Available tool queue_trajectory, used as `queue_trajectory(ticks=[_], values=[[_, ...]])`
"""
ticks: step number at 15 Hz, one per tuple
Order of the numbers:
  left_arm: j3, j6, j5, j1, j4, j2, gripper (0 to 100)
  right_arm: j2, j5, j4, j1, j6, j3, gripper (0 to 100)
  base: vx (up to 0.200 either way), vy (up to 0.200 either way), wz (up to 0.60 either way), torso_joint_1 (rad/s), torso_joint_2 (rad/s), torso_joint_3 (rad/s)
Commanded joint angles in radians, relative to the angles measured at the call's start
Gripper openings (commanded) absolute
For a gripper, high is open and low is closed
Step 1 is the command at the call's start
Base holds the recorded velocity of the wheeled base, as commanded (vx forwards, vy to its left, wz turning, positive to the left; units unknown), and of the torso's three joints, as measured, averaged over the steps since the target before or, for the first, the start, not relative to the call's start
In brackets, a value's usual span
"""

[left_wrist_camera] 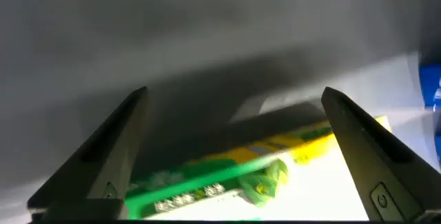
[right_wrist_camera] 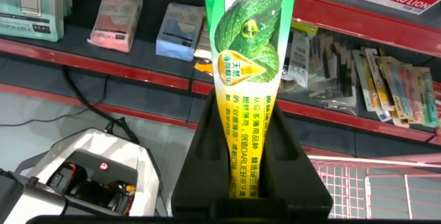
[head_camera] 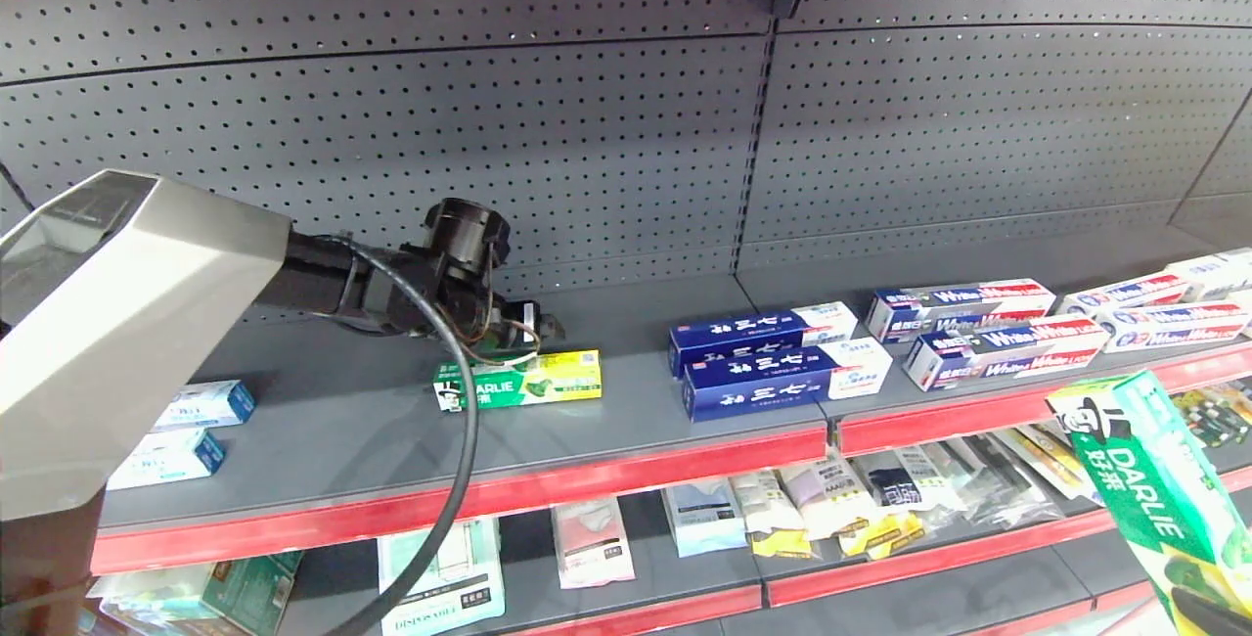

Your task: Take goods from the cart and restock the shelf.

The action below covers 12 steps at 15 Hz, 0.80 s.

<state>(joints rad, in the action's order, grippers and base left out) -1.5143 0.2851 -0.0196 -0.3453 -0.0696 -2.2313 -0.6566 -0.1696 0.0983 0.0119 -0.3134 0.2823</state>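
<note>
Draw your released left gripper (left_wrist_camera: 234,148) straight back off the green box (head_camera: 528,380) on the shelf (head_camera: 323,440), centre left, without nudging it, while your right gripper (right_wrist_camera: 251,176) grasps the second box (head_camera: 1154,479).

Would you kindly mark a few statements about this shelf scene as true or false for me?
1. The left pincer stands open over a green box that lies flat on the shelf. True.
2. The right pincer is empty. False: it is shut on a second green box.
3. Two blue boxes lie on the shelf between the green box and the white boxes. True.
4. The lower shelf is bare. False: it holds packets.
</note>
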Motion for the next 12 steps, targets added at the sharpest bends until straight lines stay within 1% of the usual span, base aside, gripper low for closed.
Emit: queue_trajectory(ticks=[1, 6, 12], values=[[-0.007, -0.001, -0.007, -0.009, -0.019, -0.004, 100, -0.005, -0.001, 0.0, 0.0, -0.001, -0.002, 0, 0.0, 0.0, 0.0, 0.0, 0.0, 0.0], [-0.029, -0.001, -0.01, -0.015, -0.03, -0.018, 100, -0.003, -0.001, 0.0, 0.0, -0.009, -0.003, 0, 0.0, 0.0, 0.0, 0.0, 0.0, 0.0], [-0.001, 0.0, -0.01, -0.015, -0.033, -0.022, 100, 0.002, 0.001, 0.0, 0.0, -0.013, -0.003, 0, 0.0, 0.0, 0.0, 0.0, 0.0, 0.0]])
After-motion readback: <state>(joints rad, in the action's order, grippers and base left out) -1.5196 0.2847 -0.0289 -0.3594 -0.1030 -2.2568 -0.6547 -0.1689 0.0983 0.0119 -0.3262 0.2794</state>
